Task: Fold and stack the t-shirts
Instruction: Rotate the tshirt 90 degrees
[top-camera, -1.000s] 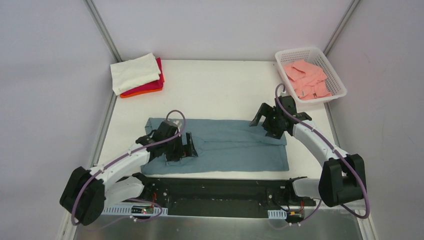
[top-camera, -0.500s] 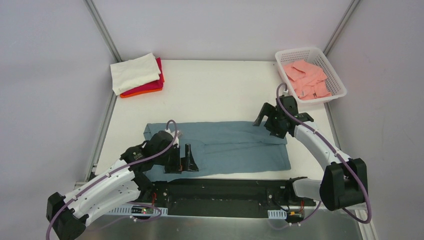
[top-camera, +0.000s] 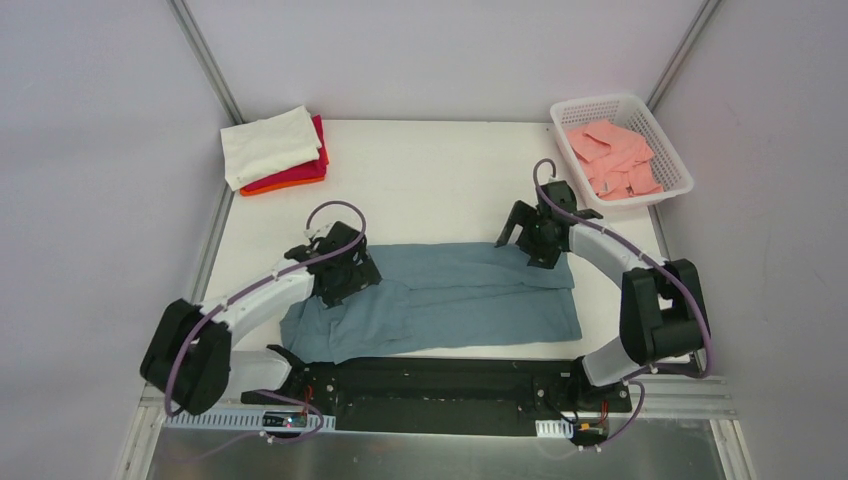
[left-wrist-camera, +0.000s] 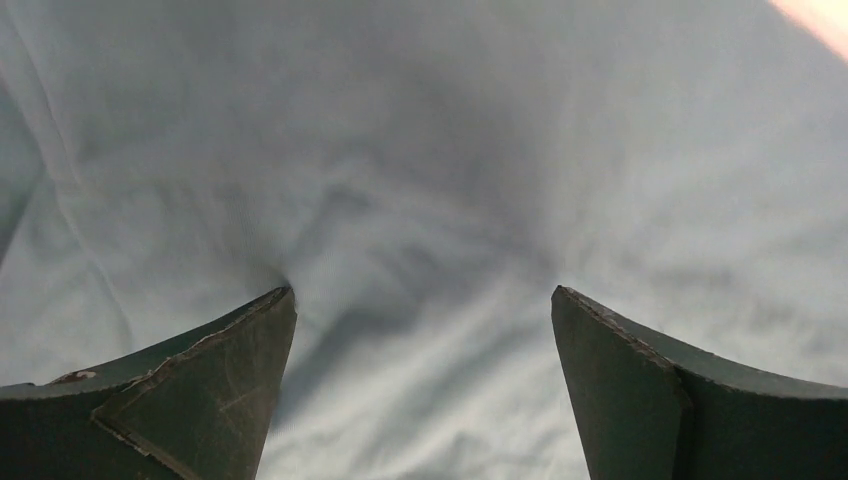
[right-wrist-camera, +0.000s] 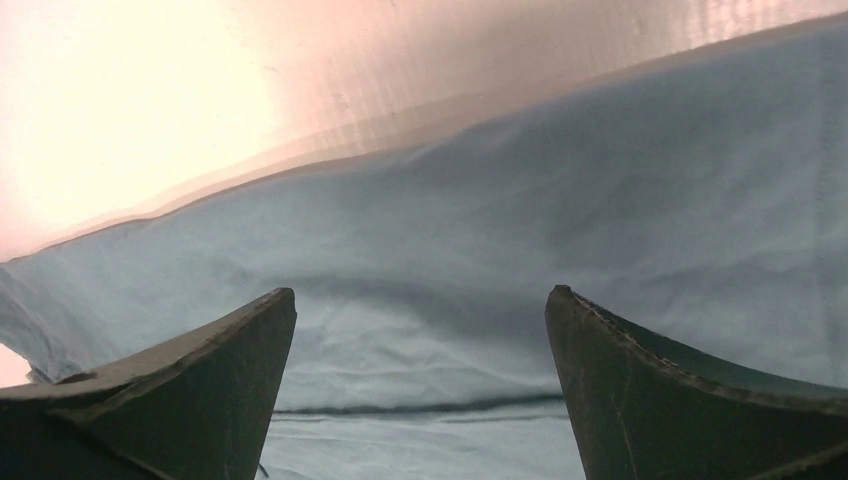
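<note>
A slate blue-grey t-shirt (top-camera: 450, 300) lies as a long folded band across the near half of the white table (top-camera: 430, 190). My left gripper (top-camera: 345, 280) is open, its tips down on the shirt's left part; in the left wrist view cloth (left-wrist-camera: 420, 200) fills the space between the fingers (left-wrist-camera: 200, 400). My right gripper (top-camera: 535, 245) is open over the shirt's far right edge; the right wrist view shows that edge and a fold line (right-wrist-camera: 420, 300) between the fingers (right-wrist-camera: 660, 400). A folded stack with cream-white on top, red and orange below (top-camera: 272, 150) sits at the far left.
A white lattice basket (top-camera: 670, 150) holding salmon-pink cloth (top-camera: 612, 155) stands at the far right corner. Grey walls and metal posts enclose the table. A black rail (top-camera: 440, 385) runs along the near edge between the arm bases.
My left gripper has moved away from the near edge to the shirt's far left part, and the left end of the shirt has bunched toward the near edge. My right gripper has shifted slightly farther and left.
</note>
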